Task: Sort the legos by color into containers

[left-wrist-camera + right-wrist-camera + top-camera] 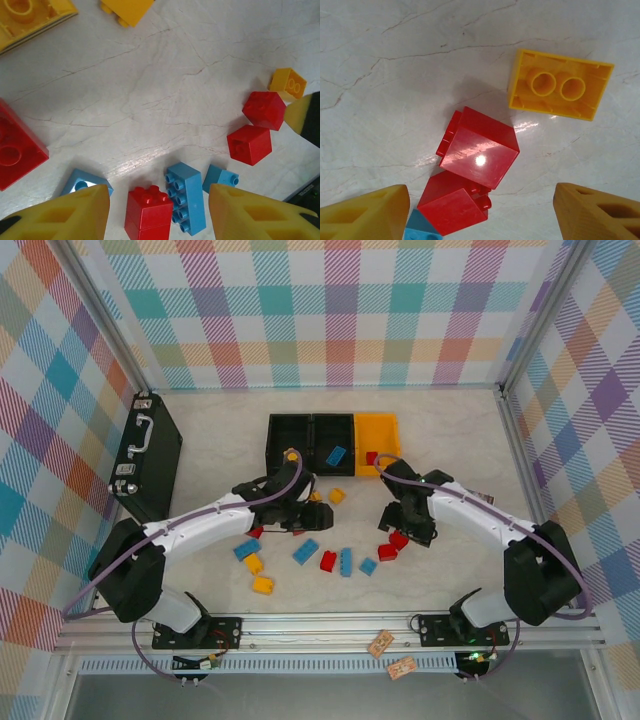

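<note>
While hovering low over the pale marbled surface [380,60], spread wide at the right gripper [480,195], yellow pads well apart, clasping nothing. Directly beneath, two red bricks [479,155], glossy, touching each other; just beyond them, a yellow brick [560,90] lying hollow side up. Over at the left gripper [160,200], likewise parted and empty, above a tall red brick [148,212] just beside a long blue brick [186,197]. Farther out, loose bricks [305,553] in red, blue and yellow scattered on the surface between both arms. Behind these, three joined bins [312,435], two black and one yellow, with a lone blue brick [335,456] in the middle black one.
</note>
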### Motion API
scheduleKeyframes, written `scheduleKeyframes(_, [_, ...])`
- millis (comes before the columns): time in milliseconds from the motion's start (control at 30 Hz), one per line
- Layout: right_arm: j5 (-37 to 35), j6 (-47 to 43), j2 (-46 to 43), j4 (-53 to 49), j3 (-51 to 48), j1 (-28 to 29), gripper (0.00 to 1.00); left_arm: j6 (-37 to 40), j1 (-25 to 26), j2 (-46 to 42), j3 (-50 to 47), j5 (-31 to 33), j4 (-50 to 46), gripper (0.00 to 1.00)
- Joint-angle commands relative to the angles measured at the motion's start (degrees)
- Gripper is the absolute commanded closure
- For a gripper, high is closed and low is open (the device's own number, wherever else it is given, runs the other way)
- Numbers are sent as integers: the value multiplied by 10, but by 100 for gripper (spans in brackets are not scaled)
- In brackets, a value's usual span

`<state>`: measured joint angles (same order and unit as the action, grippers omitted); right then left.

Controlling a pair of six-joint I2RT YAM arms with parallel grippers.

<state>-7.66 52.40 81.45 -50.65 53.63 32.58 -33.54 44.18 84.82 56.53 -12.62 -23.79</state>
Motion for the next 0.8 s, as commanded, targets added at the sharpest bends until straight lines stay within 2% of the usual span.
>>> scheduleKeyframes(0, [10, 53, 12, 33, -14, -1, 24, 17, 11, 7, 18, -4, -12, 45])
scheduleKeyframes(200, [12, 68, 49, 57, -15, -14, 26, 17, 21, 17, 18, 0, -13, 45])
scheduleKeyframes(533, [23, 62, 80, 81, -26, -29, 38, 14, 30, 21, 19, 12, -18, 45])
scheduleKeyframes(700, [28, 56, 82, 87, -31, -30, 48, 13, 31, 23, 18, 15, -19, 45])
scheduleKeyframes(767, [32, 52, 81, 88, -32, -30, 56, 12, 30, 24, 18, 15, -19, 45])
